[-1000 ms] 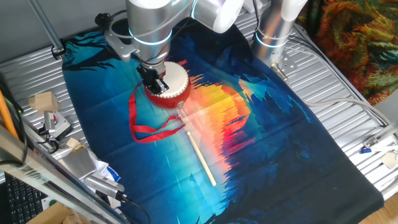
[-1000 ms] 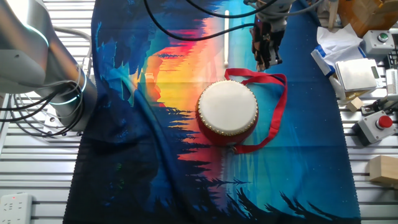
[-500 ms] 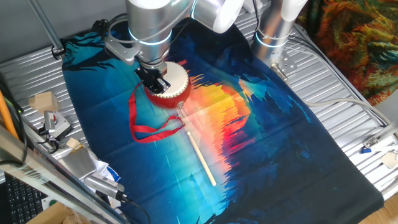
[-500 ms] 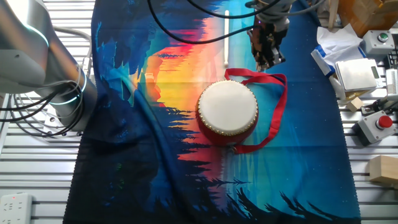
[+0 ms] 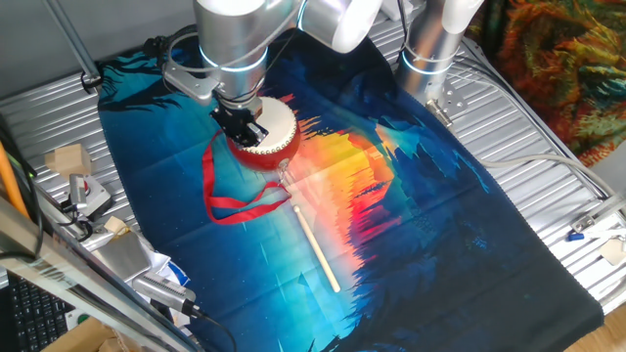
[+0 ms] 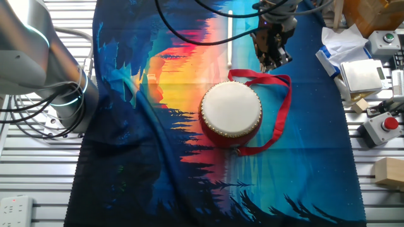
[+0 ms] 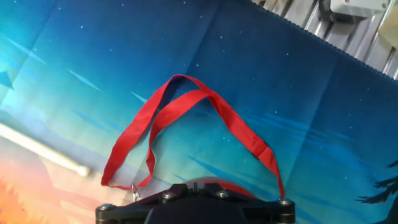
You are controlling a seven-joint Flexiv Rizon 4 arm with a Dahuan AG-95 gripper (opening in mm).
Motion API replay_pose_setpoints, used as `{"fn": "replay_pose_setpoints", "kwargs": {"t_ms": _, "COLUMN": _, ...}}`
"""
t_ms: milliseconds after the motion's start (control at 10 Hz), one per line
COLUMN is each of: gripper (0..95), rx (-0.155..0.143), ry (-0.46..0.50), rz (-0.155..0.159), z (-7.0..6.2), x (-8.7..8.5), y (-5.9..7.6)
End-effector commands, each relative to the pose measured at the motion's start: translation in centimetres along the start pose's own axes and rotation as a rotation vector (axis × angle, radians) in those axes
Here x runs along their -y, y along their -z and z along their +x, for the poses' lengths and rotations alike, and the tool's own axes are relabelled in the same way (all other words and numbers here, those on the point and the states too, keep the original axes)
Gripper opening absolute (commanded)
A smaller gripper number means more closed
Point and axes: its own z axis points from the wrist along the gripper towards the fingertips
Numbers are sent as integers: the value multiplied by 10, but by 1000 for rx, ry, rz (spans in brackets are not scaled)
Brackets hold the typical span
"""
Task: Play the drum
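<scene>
The drum (image 6: 231, 112) has a cream-white skin and red sides and stands on the printed cloth; my arm partly covers it in one fixed view (image 5: 277, 127). Its red ribbon strap (image 6: 282, 107) lies looped beside it, and shows in the hand view (image 7: 186, 109). My gripper (image 6: 273, 58) hangs in the air over the drum's ribbon-side edge, touching nothing. Its jaws stand together and hold nothing. Only a sliver of the drum's red edge (image 7: 205, 182) shows in the hand view. A thin pale wooden stick (image 5: 313, 235) lies on the cloth beside the drum.
The blue-orange cloth (image 5: 421, 225) covers a slatted metal table. Wooden blocks (image 5: 67, 158), cables and small boxes lie at the left edge. A red push button (image 6: 389, 124) and grey boxes (image 6: 360, 74) sit beside the cloth. My arm's base (image 5: 430, 44) stands at the back.
My gripper has shifted very slightly beside the drum. The drum, the ribbon and the stick have not moved.
</scene>
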Motion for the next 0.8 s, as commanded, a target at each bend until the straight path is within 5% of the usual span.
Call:
{"fn": "replay_pose_setpoints", "kwargs": {"t_ms": 100, "gripper": 0, "rx": -22, "ry": -193, "rz": -18, "z": 0, "x": 0, "y": 0}}
{"fn": "replay_pose_setpoints", "kwargs": {"t_ms": 800, "gripper": 0, "rx": -17, "ry": -168, "rz": -20, "z": 0, "x": 0, "y": 0}}
